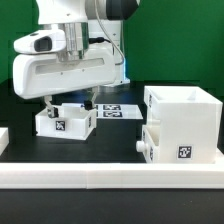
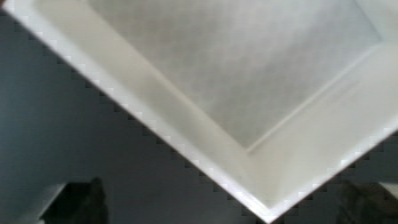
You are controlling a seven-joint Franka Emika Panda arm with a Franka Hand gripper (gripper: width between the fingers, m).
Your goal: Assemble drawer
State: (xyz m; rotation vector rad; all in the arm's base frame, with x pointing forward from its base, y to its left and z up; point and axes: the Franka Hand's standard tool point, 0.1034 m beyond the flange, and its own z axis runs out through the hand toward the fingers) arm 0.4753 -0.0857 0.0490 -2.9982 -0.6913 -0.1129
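A small open-top white tray (image 1: 65, 122) with a tag on its front stands on the dark table at the exterior view's left. My gripper (image 1: 68, 104) hangs right above it, open, with a finger (image 1: 47, 104) at either side. In the wrist view one corner of the tray (image 2: 249, 110) fills the picture and points between my dark fingertips (image 2: 71, 203), which stand wide apart; my gripper (image 2: 222, 205) holds nothing. The tall white housing (image 1: 182, 108) stands at the right. The second tray (image 1: 172, 146) sits in its lower slot, its knob (image 1: 140, 147) sticking out.
The marker board (image 1: 115, 108) lies flat behind the loose tray and the housing. A long low white border rail (image 1: 110, 178) runs along the front, and another piece of rail (image 1: 3, 138) shows at the left edge. A green wall stands behind.
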